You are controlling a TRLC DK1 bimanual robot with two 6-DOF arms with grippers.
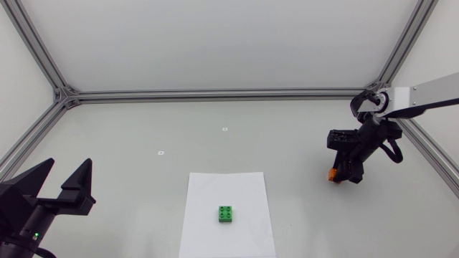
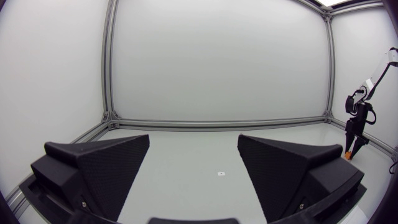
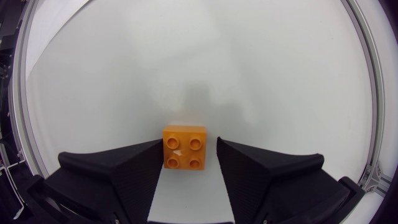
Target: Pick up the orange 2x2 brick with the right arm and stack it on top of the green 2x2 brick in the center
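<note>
My right gripper (image 3: 189, 149) stood spread around the orange 2x2 brick (image 3: 185, 140), which sat on the table (image 1: 143, 129) between its fingers. One finger looked to be against it, the other just clear. I judged the grasp not yet made, with lifting, carrying and stacking all left to do. The green 2x2 brick (image 1: 226, 213) lay well apart on a white sheet (image 1: 208, 193), its top bare. My left gripper (image 1: 69, 170) rested spread wide, far from both.

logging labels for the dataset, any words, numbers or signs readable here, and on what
No text can be read in any view.
small white markers on the table: too small to read.
orange 2x2 brick and green 2x2 brick: no print legible on the studs.
white paper sheet: blank.
</note>
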